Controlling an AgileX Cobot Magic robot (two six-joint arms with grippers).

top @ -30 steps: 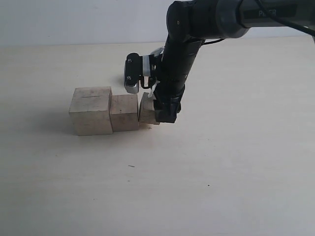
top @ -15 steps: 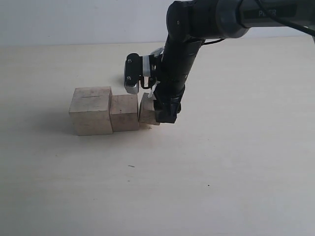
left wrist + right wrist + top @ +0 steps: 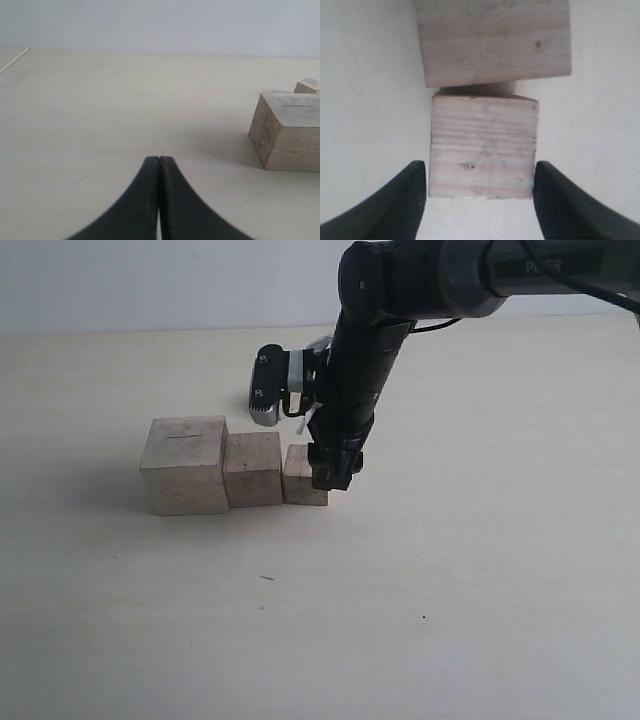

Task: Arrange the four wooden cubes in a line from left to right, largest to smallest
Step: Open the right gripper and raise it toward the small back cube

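Small wooden cube (image 3: pixel 484 146) between the right hand's (image 3: pixel 480 170) black fingers (image 3: pixel 402 205), larger cube (image 3: pixel 492 40) close behind, pale table (image 3: pixel 365 75)

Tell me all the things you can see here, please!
big cube: one, pale wood, left end of the row
middle cube: one, pale wood, middle of the row
small cube: one, pale wood, right end of the row, flat on the table
(a fourth cube partly shows behind the right gripper)
table: one, cream, under everything
wall: one, whitish, behind the table
left gripper: one, black, shut, over bare table
right gripper: one, black, jaws either side of the small cube
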